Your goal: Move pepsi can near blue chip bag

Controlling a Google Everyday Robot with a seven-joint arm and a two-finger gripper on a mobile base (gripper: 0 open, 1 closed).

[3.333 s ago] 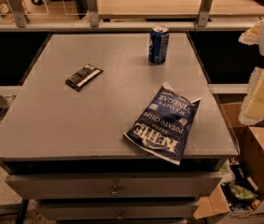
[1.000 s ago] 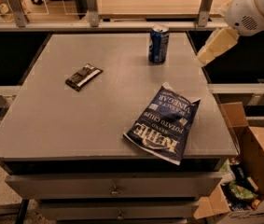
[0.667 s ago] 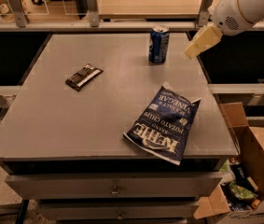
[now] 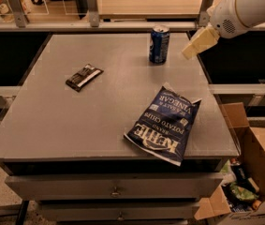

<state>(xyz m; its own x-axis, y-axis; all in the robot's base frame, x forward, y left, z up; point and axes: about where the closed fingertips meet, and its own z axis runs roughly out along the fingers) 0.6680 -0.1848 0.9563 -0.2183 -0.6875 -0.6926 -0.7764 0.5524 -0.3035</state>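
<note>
The pepsi can (image 4: 159, 44) stands upright near the far edge of the grey table (image 4: 76, 125), right of centre. The blue chip bag (image 4: 165, 123), dark navy with white Kettle lettering, lies flat near the front right of the table. My gripper (image 4: 199, 41) hangs above the table's right edge, a short way right of the can and not touching it. The white arm (image 4: 244, 8) reaches in from the upper right. The bag lies well in front of the can.
A small flat black wrapped bar (image 4: 84, 76) lies on the left part of the table. An open cardboard box (image 4: 249, 172) with items stands on the floor at the right. A wooden counter with rails (image 4: 146, 3) runs behind the table. Drawers (image 4: 115, 189) sit below the tabletop.
My arm and gripper have swung in from the right side, moving left toward the can. The can, the bag and the bar have not moved.
</note>
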